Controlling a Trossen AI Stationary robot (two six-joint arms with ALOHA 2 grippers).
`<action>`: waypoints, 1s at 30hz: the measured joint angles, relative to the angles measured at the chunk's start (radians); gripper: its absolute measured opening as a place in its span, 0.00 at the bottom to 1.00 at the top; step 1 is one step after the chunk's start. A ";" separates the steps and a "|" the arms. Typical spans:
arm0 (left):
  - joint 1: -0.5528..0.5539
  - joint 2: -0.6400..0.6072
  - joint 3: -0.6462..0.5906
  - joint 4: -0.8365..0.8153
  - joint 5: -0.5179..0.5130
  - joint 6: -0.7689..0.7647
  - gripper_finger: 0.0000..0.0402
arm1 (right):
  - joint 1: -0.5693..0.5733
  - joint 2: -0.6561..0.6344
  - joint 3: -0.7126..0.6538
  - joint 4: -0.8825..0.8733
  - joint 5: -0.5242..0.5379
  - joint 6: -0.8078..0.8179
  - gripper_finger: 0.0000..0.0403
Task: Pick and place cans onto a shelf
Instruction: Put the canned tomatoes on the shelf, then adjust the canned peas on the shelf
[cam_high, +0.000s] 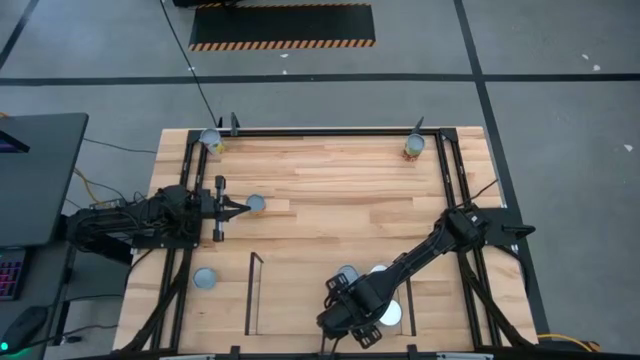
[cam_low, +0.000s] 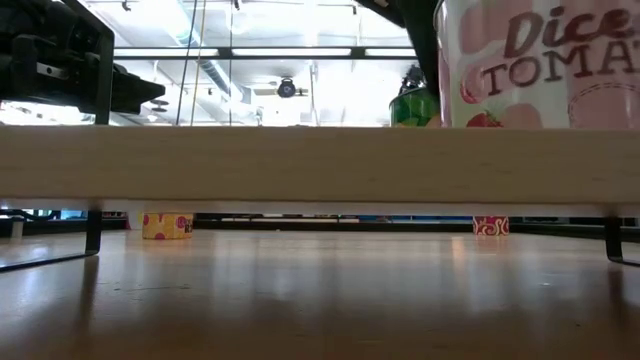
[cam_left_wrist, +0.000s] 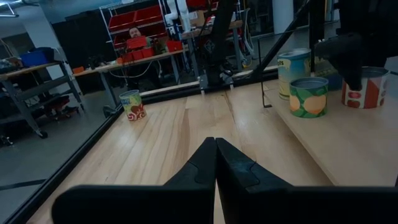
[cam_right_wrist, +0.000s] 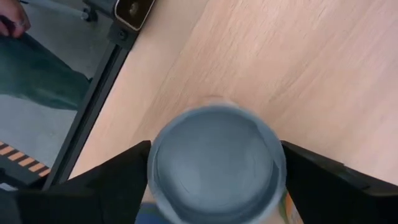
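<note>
We see a light-wood counter ringed by a black outer frame, on a grey floor with dark lines and a hazard-striped mat. In the left wrist view the room holds tables and red bins, and a person sits far off.

The shelf lies at the near edge, a wooden bay between thin dark rails. The right gripper hangs over its right part, fingers clamped on a grey-topped can; just beside them stand more cans, including a white-topped one partly hidden by the arm.

The left gripper rests at the counter's left side, fingers together, with one can on the table below their tips. Well away from both pairs of fingers, single cans stand at the far-left corner, the far-right corner and the near-left edge.

In the low view a wooden board crosses the middle of the scene; a tomato can is cut off at the top.
</note>
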 joint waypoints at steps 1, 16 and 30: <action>0.000 0.000 0.000 0.000 0.000 0.000 0.03 | 0.001 -0.010 0.000 -0.002 -0.001 0.003 0.87; 0.000 0.000 0.000 -0.003 0.000 0.000 0.03 | 0.142 -0.304 -0.079 -0.153 0.096 0.268 0.65; 0.000 0.000 0.000 -0.003 0.000 0.000 0.03 | 0.152 -0.318 -0.281 -0.090 0.031 0.426 0.05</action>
